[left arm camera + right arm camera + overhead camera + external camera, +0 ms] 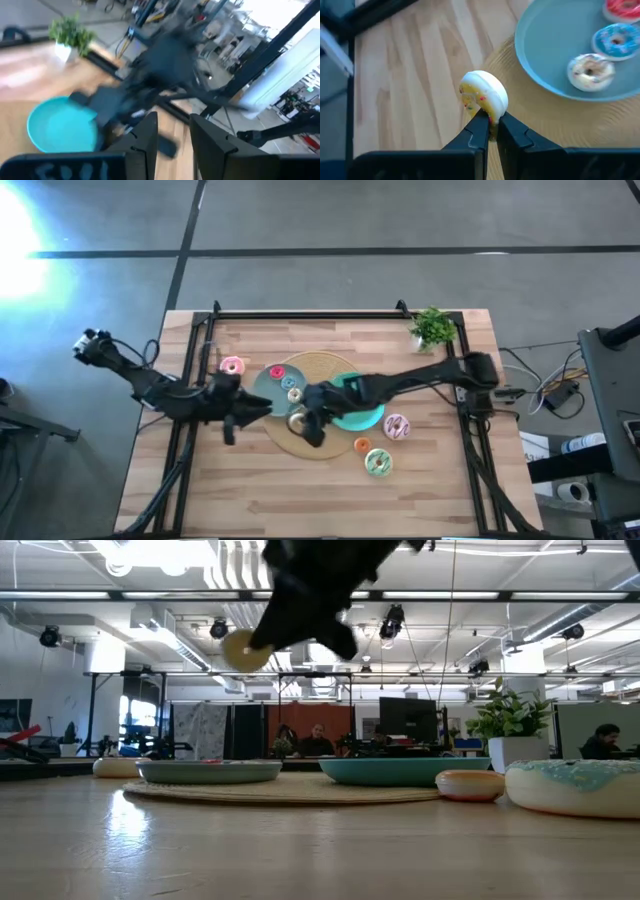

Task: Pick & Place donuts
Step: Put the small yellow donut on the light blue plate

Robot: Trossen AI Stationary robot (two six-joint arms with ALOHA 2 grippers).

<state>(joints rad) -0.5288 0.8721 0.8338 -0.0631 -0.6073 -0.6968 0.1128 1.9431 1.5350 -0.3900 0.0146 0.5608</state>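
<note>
Two dark, near-black arms are seen from above, each built from slim jointed segments. The left arm (150, 385) carries thin black cables looped along its outer links, and a pale fitting is seen at its far end. The right arm (420, 375) is thicker at its boxy base block beside the table frame. The left gripper (172, 145) is formed by two flat, matte dark fingers with angular edges. The right gripper (490, 131) has two narrow dark fingers, stepped along their inner faces.

left wrist view blurred, right arm (165, 65) smeared, teal plate (362, 416) half hidden under it overhead
</note>
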